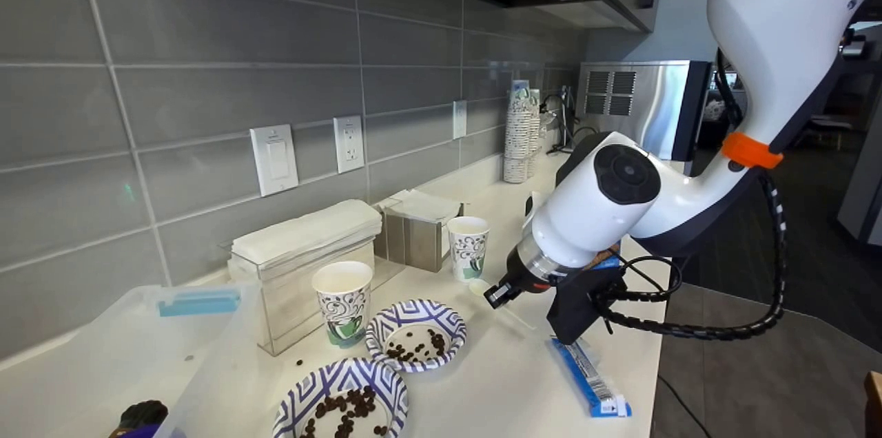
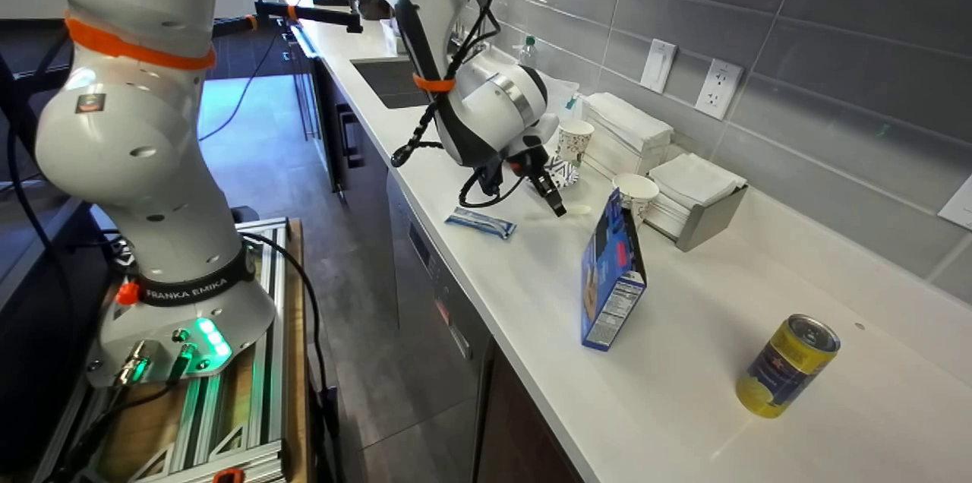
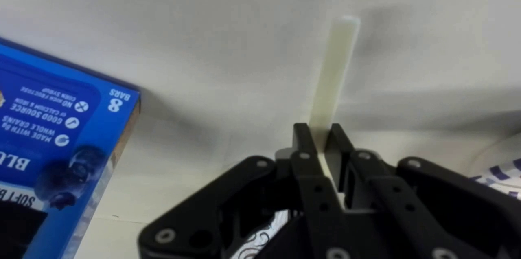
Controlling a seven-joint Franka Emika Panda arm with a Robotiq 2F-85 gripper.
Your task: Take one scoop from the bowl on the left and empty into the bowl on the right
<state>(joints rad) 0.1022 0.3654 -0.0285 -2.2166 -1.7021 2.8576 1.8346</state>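
Note:
My gripper (image 1: 499, 295) is shut on a pale plastic spoon (image 1: 477, 286), low over the counter. In the wrist view the spoon's handle (image 3: 331, 73) runs between the fingertips (image 3: 321, 134). The spoon's head sticks out toward the cups in both exterior views (image 2: 580, 209). Whether the spoon touches the counter is unclear. Two patterned paper bowls with dark beans stand apart from the gripper, touching or nearly touching: a nearer bowl (image 1: 337, 376) and a farther bowl (image 1: 452, 328). A bowl rim shows at the wrist view's right edge (image 3: 498, 174); in an exterior view the arm partly hides a bowl (image 2: 563, 172).
Paper cups (image 1: 469, 248) (image 1: 343, 307) and napkin holders (image 1: 413, 235) line the wall side. A blue box (image 2: 607, 278) stands close to the gripper, with a yellow can (image 2: 786, 365) beyond. A blue wrapped bar (image 1: 589, 377) lies near the counter edge. A clear bin (image 1: 200, 355) stands beside the bowls.

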